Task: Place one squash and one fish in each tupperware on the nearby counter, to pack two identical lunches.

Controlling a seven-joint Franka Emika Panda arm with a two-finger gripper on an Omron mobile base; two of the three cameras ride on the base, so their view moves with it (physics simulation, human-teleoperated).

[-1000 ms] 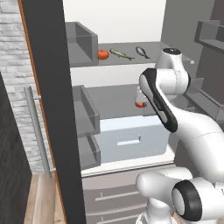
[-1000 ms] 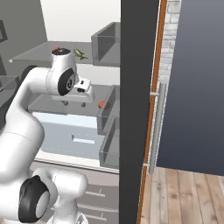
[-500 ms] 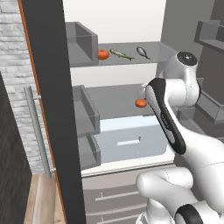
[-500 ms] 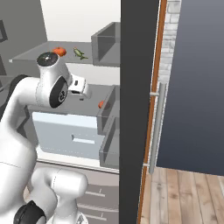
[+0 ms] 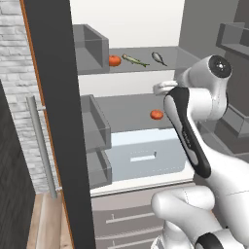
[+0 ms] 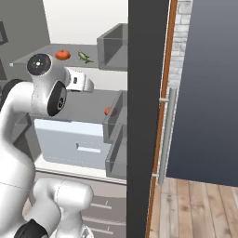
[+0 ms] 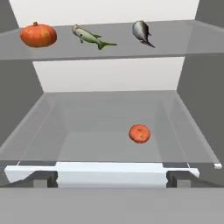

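On the middle fridge shelf (image 7: 87,127) lies one small round orange-red squash (image 7: 140,133); the upper shelf (image 7: 183,39) carries a second squash (image 7: 38,35), a slender yellow-green fish (image 7: 89,36) and a plumper dark grey fish (image 7: 142,31). The gripper (image 7: 112,178) stands wide, empty. The squash looks firm, smooth, apt to roll: pinch across its widest part.

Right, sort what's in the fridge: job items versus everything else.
Job items:
- squash on the upper shelf
- squash on the lower shelf
- yellow-green fish
- dark grey fish

Everything else:
- pale drawer
- door bins
- fridge door handle
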